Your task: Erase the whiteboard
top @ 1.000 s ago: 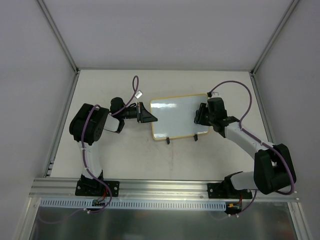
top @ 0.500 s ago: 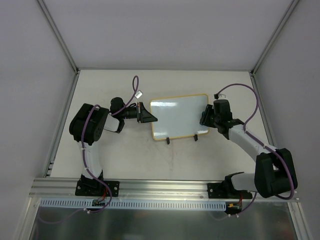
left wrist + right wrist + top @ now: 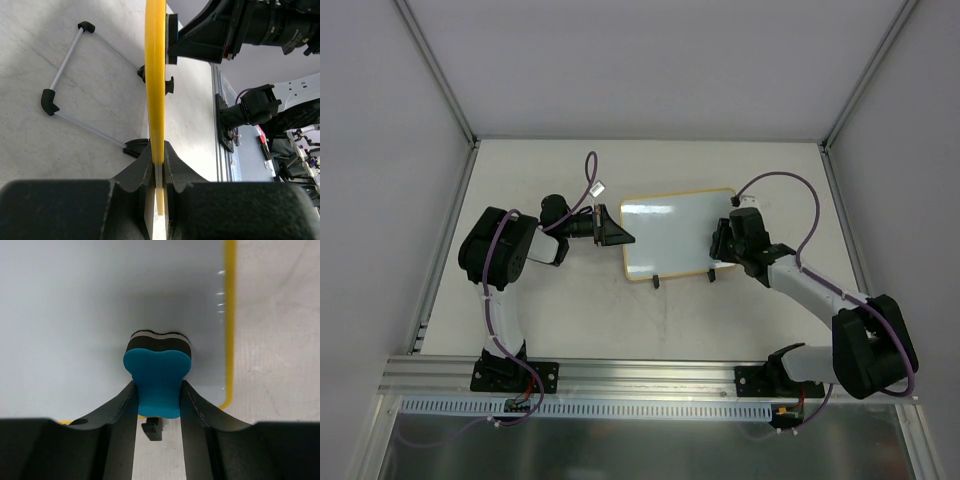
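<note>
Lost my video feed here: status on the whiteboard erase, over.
Left end effector shut on the whiteboard, left edge. Right end effector shut on the blue eraser, near the board's right edge. Nothing blocking the board.

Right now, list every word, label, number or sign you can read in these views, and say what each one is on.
No text can be read in any view.
whiteboard: blank where the right wrist view shows it, no writing.
blue eraser: no label or brand showing.
white tag on the left arm's cable: too small to read.
red-and-white mark near the arm bases, left wrist view: blurred, unreadable.
</note>
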Robot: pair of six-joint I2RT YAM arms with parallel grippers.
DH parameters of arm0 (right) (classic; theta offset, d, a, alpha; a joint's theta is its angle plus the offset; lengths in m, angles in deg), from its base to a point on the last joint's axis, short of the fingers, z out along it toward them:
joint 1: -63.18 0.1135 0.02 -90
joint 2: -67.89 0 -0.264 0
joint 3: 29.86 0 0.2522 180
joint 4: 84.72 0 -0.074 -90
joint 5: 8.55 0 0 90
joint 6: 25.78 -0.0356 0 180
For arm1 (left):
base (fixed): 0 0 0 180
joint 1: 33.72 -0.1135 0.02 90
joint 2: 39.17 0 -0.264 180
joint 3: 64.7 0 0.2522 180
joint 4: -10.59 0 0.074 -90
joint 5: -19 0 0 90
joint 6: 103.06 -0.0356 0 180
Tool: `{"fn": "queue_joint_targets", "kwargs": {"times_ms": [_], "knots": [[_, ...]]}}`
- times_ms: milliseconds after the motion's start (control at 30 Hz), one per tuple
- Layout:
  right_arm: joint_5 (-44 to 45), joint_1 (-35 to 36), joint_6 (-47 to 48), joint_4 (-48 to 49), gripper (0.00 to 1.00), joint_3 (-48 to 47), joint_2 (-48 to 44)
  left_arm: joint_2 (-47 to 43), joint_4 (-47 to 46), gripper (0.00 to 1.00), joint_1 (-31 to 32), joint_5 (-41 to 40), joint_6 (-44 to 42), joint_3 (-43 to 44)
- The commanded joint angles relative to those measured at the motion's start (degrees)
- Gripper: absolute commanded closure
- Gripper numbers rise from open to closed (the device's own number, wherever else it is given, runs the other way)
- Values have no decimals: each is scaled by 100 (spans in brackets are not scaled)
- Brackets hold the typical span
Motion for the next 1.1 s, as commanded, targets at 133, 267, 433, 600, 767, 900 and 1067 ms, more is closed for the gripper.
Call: {"fn": "queue_joint_targets", "kwargs": {"times_ms": [133, 267, 433, 600, 767, 900, 1067], "knots": [[565, 762, 32, 394, 96, -241, 438, -259, -2281, 100, 51, 265, -222, -30], [636, 1078, -38, 543, 97, -312, 771, -259, -2281, 100, 51, 291, -160, 4], [566, 1211, -126, 755, 97, -277, 895, -268, -2281, 100, 77, 274, -169, -39], [416, 1299, -117, 879, 97, -303, 869, -233, -2281, 100, 95, 282, -134, 13], [301, 1316, -126, 651, 97, -365, 334, -215, -2281, 100, 104, 265, -152, 31], [249, 1316, -65, 308, 97, -532, -44, -189, -2281, 99, 104, 256, -116, 66], [328, 1316, 50, -26, 96, -584, -414, -171, -2281, 97, 95, 247, -99, 93]]}}
